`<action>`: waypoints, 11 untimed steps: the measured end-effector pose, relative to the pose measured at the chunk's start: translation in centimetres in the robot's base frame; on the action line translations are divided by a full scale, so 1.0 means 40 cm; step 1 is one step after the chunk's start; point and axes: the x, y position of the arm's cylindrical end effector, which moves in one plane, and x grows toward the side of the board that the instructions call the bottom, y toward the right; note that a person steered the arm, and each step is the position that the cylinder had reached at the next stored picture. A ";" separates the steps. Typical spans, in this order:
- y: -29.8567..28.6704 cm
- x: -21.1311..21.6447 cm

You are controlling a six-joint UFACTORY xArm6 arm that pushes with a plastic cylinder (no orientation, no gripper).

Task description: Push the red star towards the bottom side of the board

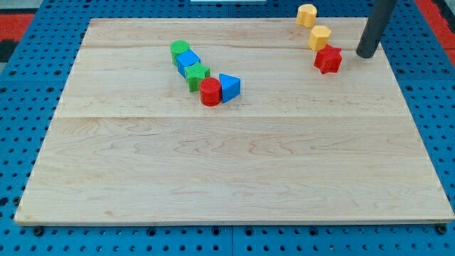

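Note:
The red star [328, 60] lies near the top right of the wooden board [234, 163]. A yellow block [320, 36] touches its upper left side, and another yellow block [306, 14] lies further up near the top edge. My tip [367, 54] is on the board just to the right of the red star, a small gap apart from it. The rod rises out of the view's top right.
A chain of blocks lies at the upper middle left: a green cylinder [180, 49], a blue block [188, 61], a green block [197, 74], a red cylinder [210, 92] and a blue triangle [229, 87]. A blue pegboard [21, 142] surrounds the board.

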 end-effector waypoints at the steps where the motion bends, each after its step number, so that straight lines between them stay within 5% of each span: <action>1: -0.043 -0.018; 8: -0.102 0.171; 11: 0.221 0.169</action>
